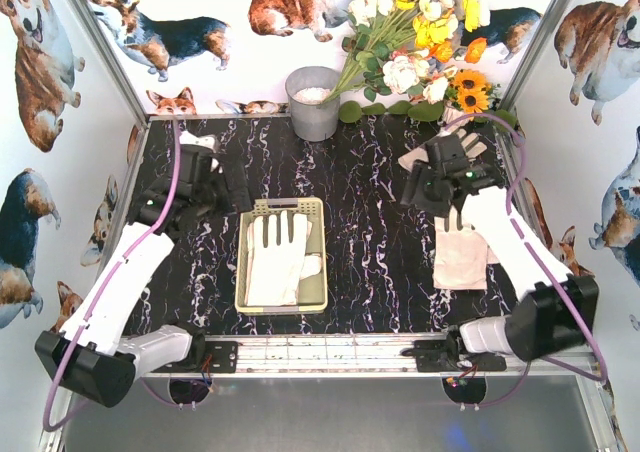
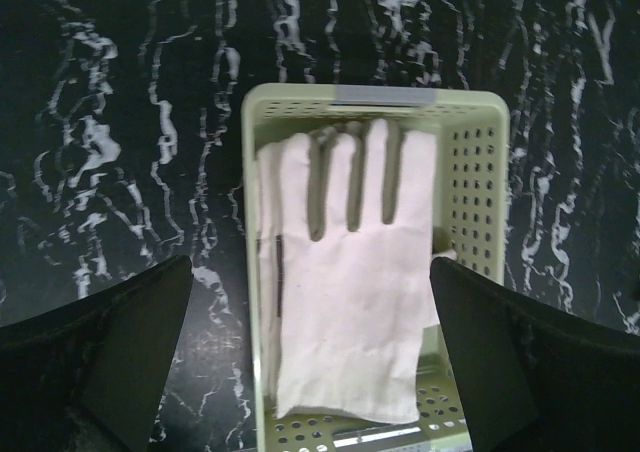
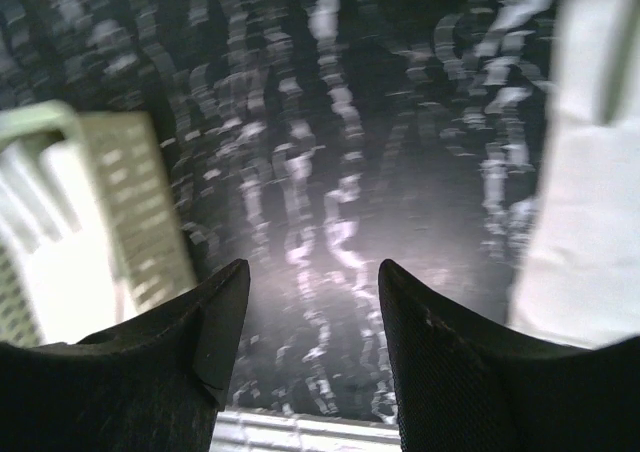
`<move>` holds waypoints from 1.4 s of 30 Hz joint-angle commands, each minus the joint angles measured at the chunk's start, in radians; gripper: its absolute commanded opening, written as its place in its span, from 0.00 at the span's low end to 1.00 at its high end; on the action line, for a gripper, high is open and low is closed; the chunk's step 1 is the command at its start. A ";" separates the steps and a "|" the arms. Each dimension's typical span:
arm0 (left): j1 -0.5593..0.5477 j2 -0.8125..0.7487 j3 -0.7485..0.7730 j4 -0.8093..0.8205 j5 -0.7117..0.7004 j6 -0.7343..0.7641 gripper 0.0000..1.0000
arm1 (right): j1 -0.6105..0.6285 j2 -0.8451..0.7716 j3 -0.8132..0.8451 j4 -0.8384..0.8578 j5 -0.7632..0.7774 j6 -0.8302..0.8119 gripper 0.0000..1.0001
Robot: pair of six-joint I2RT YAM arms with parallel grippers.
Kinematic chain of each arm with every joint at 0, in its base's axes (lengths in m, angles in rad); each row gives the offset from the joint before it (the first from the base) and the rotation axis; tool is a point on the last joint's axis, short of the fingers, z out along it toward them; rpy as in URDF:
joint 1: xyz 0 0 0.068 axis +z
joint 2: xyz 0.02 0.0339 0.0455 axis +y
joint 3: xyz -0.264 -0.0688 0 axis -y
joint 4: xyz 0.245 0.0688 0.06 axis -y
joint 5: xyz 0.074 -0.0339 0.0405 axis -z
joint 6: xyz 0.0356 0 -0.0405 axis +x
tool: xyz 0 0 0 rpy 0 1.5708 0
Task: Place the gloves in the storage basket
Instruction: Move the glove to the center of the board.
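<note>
Left gripper [image 2: 310, 272] hangs wide open and empty over the basket [image 2: 370, 95], a glove [image 2: 350, 302] lying flat inside, below it. Right gripper [image 3: 314, 272], half open, holds nothing. Another glove [image 3: 590, 172] lies on the counter [image 3: 330, 122] to its right, probably next.

Robot lab test booth, not a home: corgi-print backdrop walls [image 1: 40, 72] on metal frame posts [image 1: 100, 42] box in a black marbled table [image 1: 370, 222], left arm [image 1: 125, 272] and right arm [image 1: 505, 232] bolted to a rail [image 1: 330, 350] at the near edge, flowers [image 1: 420, 32] and grey bucket [image 1: 313, 102] at the far edge.
</note>
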 commanded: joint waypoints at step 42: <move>0.121 -0.089 -0.061 -0.173 -0.131 -0.135 1.00 | -0.509 0.816 0.331 0.710 -0.057 0.298 0.61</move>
